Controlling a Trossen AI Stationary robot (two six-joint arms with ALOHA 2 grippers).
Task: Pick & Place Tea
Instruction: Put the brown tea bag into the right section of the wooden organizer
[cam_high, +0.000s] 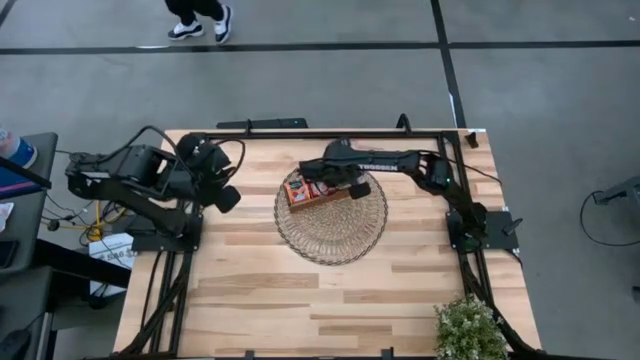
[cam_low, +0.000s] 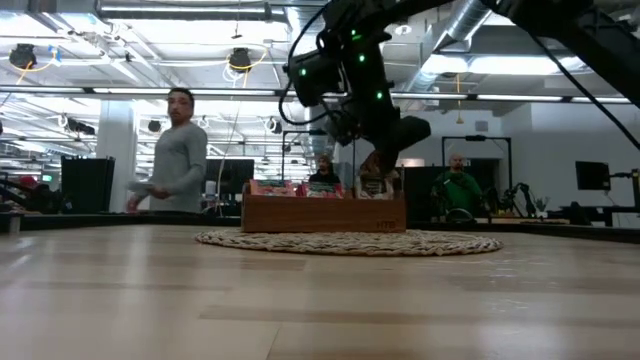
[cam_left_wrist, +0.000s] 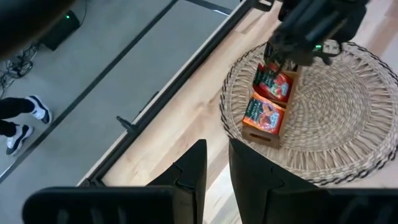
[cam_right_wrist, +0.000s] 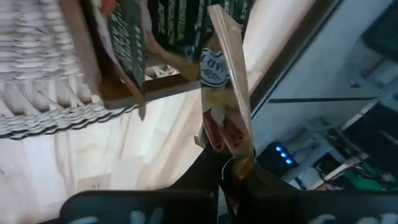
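Note:
The brown wooden tray sits on the round woven mat toward the table's far side. Red-orange tea sachets with green and white marks stand in its compartments. My right gripper reaches in from the table's right and hangs just over the tray, shut on one sachet that I see edge-on. My left gripper waits left of the mat, its fingers a narrow gap apart, touching nothing. My right gripper pinches a single tea sachet between its two fingers by one end. The fingers slant down from the table's right. The flat sachet sticks straight out past the fingertips, its free end over the tray; whether it touches the tray I cannot tell.
A small potted plant stands at the table's near right corner. The near half of the wooden tabletop lies bare. Black frame rails run along the table's edges. A person walks beyond the far edge, and others sit farther back.

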